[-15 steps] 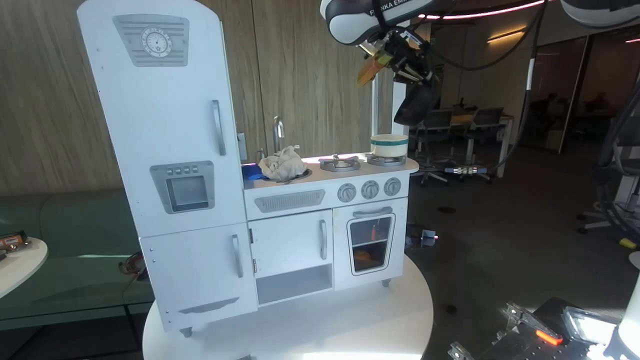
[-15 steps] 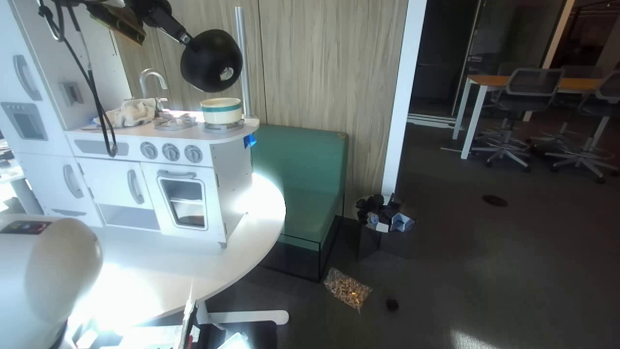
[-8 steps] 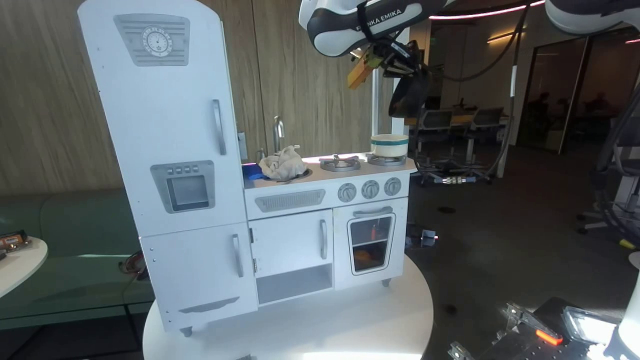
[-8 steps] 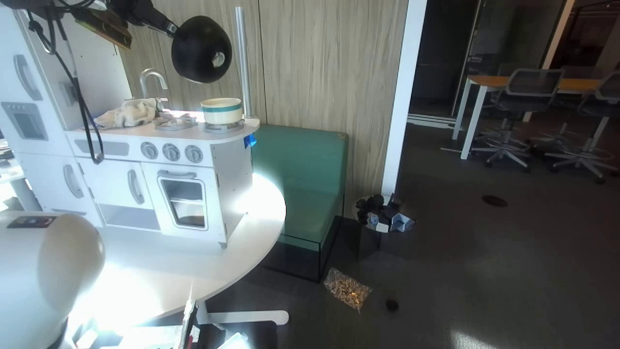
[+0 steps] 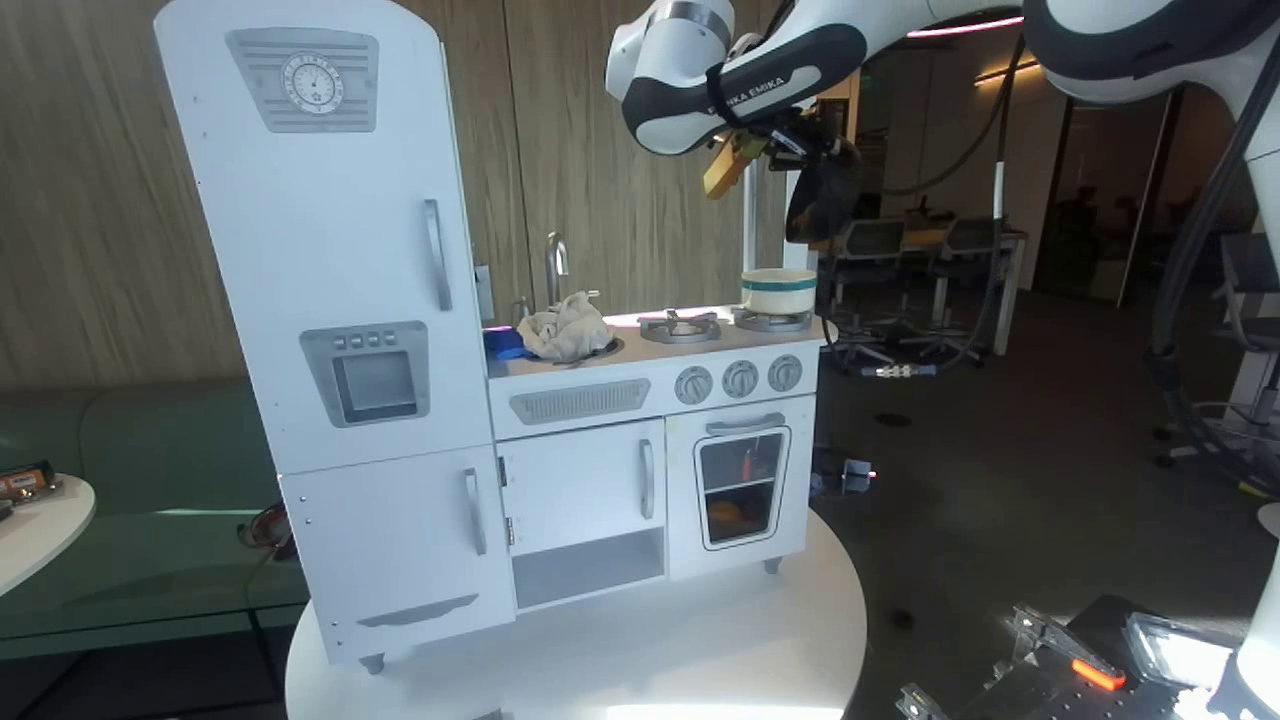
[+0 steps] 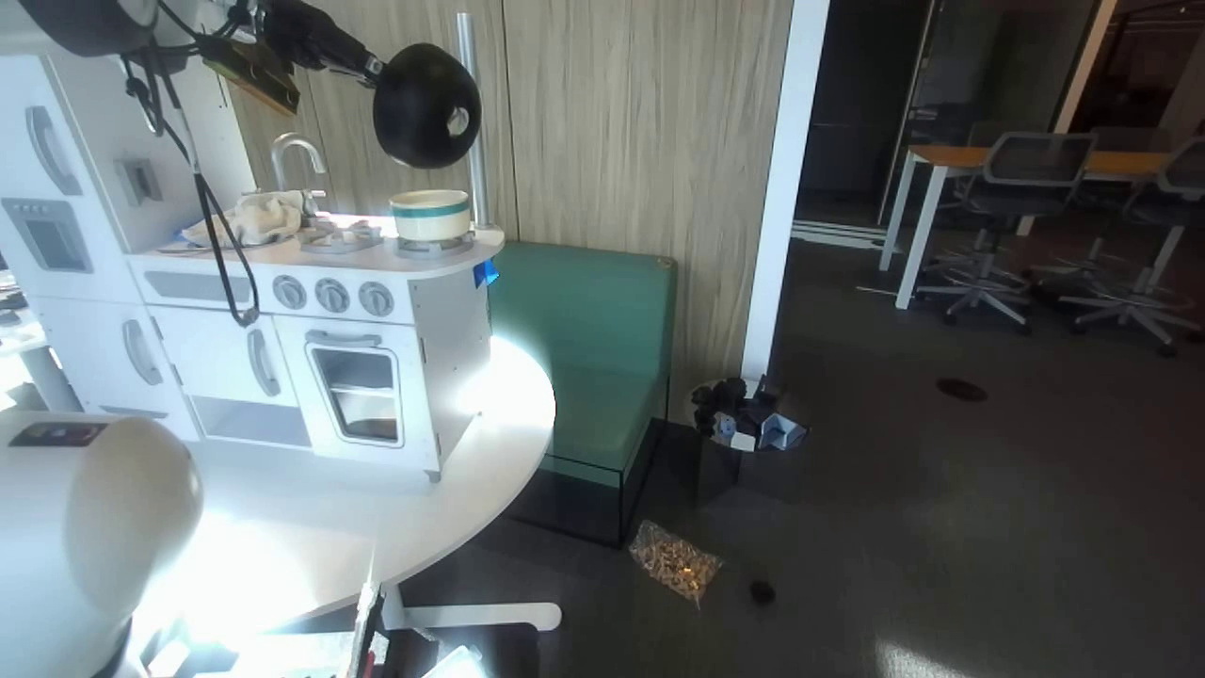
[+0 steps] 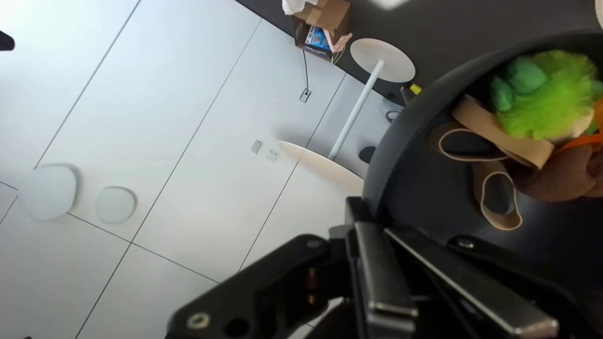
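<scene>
My gripper (image 7: 372, 219) is shut on the rim of a black bowl (image 7: 419, 188), which hangs in the air. Inside the bowl lie a fuzzy bright green thing (image 7: 551, 96), tan loops (image 7: 501, 202), and brown and orange pieces partly cut off by the frame. Both exterior views show the bowl (image 5: 822, 205) (image 6: 425, 108) held tilted, its contents hidden there. In both of these views it appears above a cream pot (image 5: 778, 293) with a teal band, apart from it. Exactly how far it is from the pot in depth I cannot tell.
The pot stands on the right burner of a white toy kitchen (image 5: 580, 490), on a round white table (image 5: 600, 660). A crumpled cloth (image 5: 567, 328) lies at the sink by a faucet (image 5: 556, 262). A tall toy fridge (image 5: 330, 250) rises beside it. Black cables (image 6: 212, 202) dangle from the arm.
The bowl has shifted slightly up and aside, then partly back and a little lower. More of the arm shows in an exterior view, and the dangling cables have swung. The grip is unchanged.
</scene>
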`<state>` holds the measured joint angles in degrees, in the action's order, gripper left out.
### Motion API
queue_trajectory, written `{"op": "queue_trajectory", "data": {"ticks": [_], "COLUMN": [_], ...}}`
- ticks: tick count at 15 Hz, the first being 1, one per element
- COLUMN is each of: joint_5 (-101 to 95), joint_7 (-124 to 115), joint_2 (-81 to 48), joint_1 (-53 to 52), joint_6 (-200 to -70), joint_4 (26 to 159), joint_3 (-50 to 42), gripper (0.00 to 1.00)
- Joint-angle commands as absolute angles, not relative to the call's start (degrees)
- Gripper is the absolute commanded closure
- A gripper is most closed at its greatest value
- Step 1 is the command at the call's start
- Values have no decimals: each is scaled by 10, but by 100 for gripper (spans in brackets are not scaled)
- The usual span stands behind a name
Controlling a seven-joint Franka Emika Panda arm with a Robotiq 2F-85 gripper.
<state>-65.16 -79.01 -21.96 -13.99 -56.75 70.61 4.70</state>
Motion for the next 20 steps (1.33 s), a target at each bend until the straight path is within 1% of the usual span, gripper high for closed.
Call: {"op": "queue_trajectory", "data": {"ticks": [1, 6, 7, 14, 20], "joint_5": [-677, -699, -708, -741, -776], "joint_7": [-760, -762, -763, -764, -739], "joint_2": [-251, -262, -263, -262, -260], "joint_1": [-144, -159, -162, -163, -149], "joint_6": [-582, -590, -589, -589, -657], "joint_4": [660, 673, 677, 699, 729], "joint_3": [42, 41, 40, 38, 37], "gripper": [97, 97, 99, 99, 99]}}
